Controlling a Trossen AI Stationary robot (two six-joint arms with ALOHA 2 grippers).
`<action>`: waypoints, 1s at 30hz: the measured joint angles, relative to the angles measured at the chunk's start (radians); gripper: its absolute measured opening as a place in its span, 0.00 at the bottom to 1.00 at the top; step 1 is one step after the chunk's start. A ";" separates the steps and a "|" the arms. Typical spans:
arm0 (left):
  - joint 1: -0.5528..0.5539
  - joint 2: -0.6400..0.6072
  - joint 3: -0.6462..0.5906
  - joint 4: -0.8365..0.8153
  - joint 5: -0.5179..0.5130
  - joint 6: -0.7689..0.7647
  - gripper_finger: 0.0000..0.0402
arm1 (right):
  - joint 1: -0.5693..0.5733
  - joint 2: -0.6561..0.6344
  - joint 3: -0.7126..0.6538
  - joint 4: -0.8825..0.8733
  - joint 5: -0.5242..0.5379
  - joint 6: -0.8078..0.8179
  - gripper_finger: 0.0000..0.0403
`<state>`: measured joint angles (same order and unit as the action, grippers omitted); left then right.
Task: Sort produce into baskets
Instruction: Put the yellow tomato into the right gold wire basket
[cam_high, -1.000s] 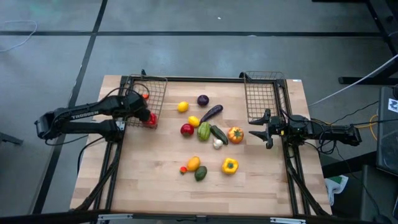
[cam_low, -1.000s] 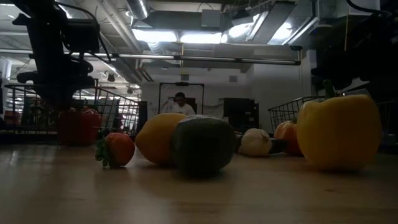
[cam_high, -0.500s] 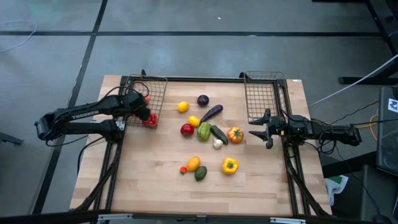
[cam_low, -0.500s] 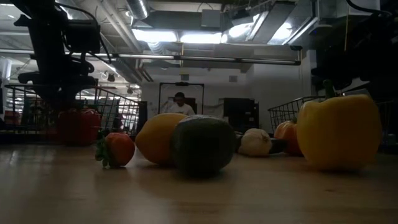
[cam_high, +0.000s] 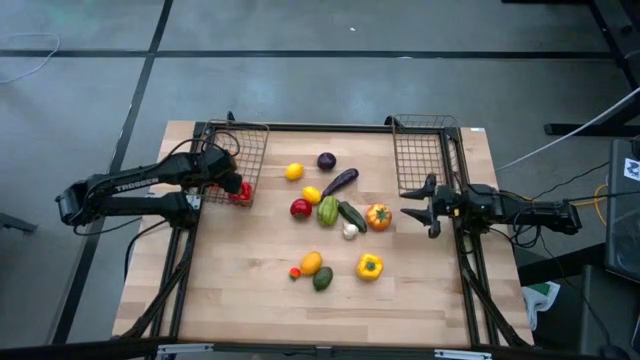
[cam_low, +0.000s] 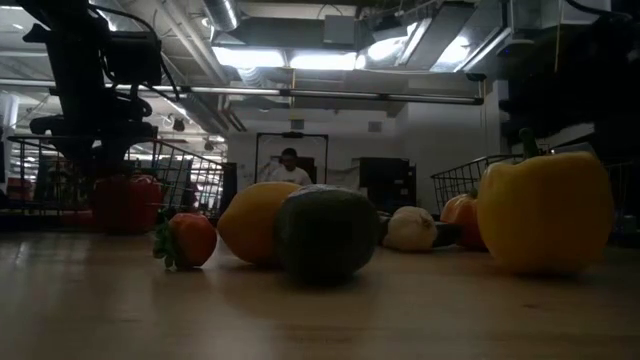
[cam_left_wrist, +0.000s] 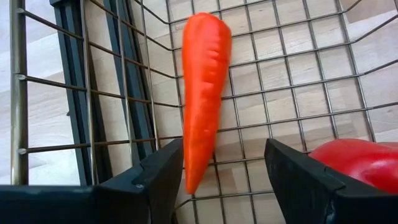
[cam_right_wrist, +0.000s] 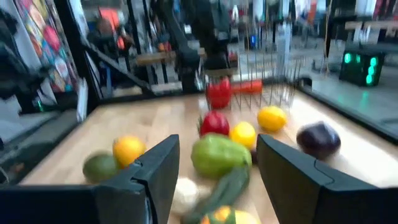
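Left gripper: I am seeing it hanging over the left basket with its jaws standing apart; the carrot is lying on the mesh floor between the fingers, and I cannot tell whether one finger is touching its tip. Nothing is being gripped.
Red pepper: it is sitting just beside the carrot in that same basket; in the low view I am reading it as the red shape under the dark arm.
Right gripper: I am watching it waiting at the table's right side, just in front of the right basket, jaws parted and holding nothing.
Produce on the table: everything else is lying loose in the middle, between the two baskets. I am counting a lemon, a dark purple round piece, an eggplant, a green pepper, a cucumber and an orange pepper.
Nearer pieces: a yellow pepper and an avocado are resting closer to the front edge.
Room behind: a person is showing far off in the low view.
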<state>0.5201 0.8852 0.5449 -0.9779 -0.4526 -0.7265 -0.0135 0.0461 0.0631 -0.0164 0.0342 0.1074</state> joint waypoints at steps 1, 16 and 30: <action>0.000 0.000 0.000 0.000 0.000 0.000 0.55 | 0.000 0.000 0.000 0.019 0.000 0.000 0.53; 0.000 0.000 0.000 0.000 0.000 0.000 0.55 | 0.000 0.005 0.041 0.090 0.000 0.000 0.53; 0.000 0.000 0.000 0.000 0.000 0.000 0.55 | 0.000 0.021 0.070 0.090 0.011 0.034 0.53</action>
<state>0.5201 0.8852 0.5453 -0.9776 -0.4526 -0.7265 -0.0135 0.0673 0.1329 0.0738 0.0453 0.1412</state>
